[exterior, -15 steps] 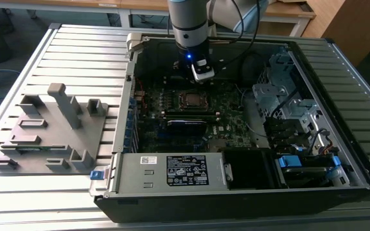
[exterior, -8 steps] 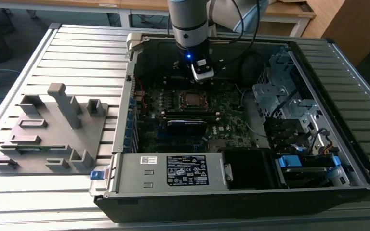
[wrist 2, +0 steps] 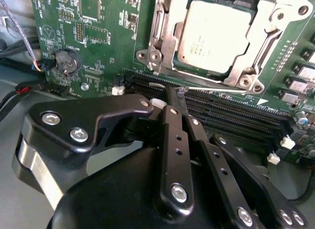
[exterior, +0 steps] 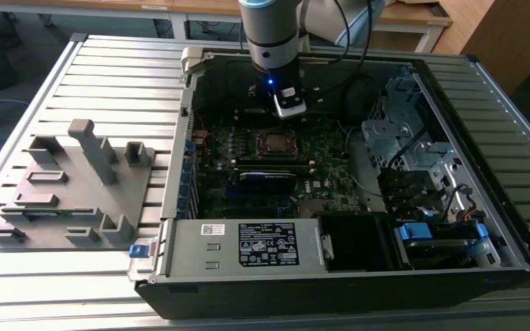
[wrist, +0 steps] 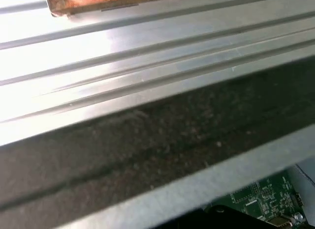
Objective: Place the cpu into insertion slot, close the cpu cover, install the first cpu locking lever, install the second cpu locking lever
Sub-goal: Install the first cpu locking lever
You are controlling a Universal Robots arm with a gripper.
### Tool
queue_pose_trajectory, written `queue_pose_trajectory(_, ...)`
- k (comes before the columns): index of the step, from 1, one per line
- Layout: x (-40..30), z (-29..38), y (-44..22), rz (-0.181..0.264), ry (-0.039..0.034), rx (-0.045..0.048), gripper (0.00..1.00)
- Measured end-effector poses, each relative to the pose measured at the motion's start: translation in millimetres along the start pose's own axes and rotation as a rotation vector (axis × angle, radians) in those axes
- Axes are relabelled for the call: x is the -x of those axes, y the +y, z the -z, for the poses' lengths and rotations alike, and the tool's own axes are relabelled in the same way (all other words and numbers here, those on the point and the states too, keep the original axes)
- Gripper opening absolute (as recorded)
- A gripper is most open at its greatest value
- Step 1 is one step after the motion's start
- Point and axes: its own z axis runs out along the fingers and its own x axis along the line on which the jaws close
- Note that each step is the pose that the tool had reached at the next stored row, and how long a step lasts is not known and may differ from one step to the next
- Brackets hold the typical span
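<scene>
One cpu (wrist 2: 216, 35) lies under the closed cpu cover (wrist 2: 165, 35), while the hand (wrist 2: 173, 95), apparently closed, hangs just beside that cover.

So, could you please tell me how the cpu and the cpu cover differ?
The cpu is a solid dull plate; the cpu cover is a shinier open frame. The cpu cover is larger and surrounds the cpu. Both are square, silvery and lie flat.
</scene>
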Motion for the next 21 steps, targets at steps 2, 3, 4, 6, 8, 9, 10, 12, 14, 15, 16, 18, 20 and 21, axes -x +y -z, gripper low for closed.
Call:
queue_pose_trajectory(2, 0.6, 0.2, -1.5, -0.002, 0.0035, 0.0107, 0.1)
queue_pose_trajectory(3, 0.9, 0.4, -2.4, -0.003, 0.0041, 0.0124, 0.1)
queue_pose_trajectory(4, 1.2, 0.5, -3.2, -0.003, 0.0042, 0.0132, 0.1)
queue_pose_trajectory(6, 1.9, 0.9, -5.1, -0.003, 0.0043, 0.0133, 0.1)
queue_pose_trajectory(8, 2.5, 1.2, -6.9, -0.003, 0.0042, 0.0133, 0.1)
queue_pose_trajectory(9, 2.8, 1.3, -7.8, -0.003, 0.0041, 0.0135, 0.1)
queue_pose_trajectory(10, 3.1, 1.4, -8.5, -0.003, 0.0043, 0.0141, 0.1)
queue_pose_trajectory(12, 2.9, 1.2, -9.1, -0.003, 0.0035, 0.0163, 0.1)
queue_pose_trajectory(14, 2.5, 1.1, -9.2, -0.004, 0.0036, 0.0199, 0.1)
queue_pose_trajectory(15, 2.0, 1.2, -9.4, -0.005, 0.0041, 0.0222, 0.1)
queue_pose_trajectory(16, 1.2, 1.4, -9.7, -0.005, 0.0047, 0.0245, 0.1)
queue_pose_trajectory(18, -0.8, 1.8, -10.3, -0.006, 0.0057, 0.0288, 0.1)
queue_pose_trajectory(20, -1.8, 2.0, -10.6, -0.007, 0.0057, 0.0306, 0.1)
queue_pose_trajectory(21, -1.8, 1.9, -10.6, -0.007, 0.0053, 0.0314, 0.1)
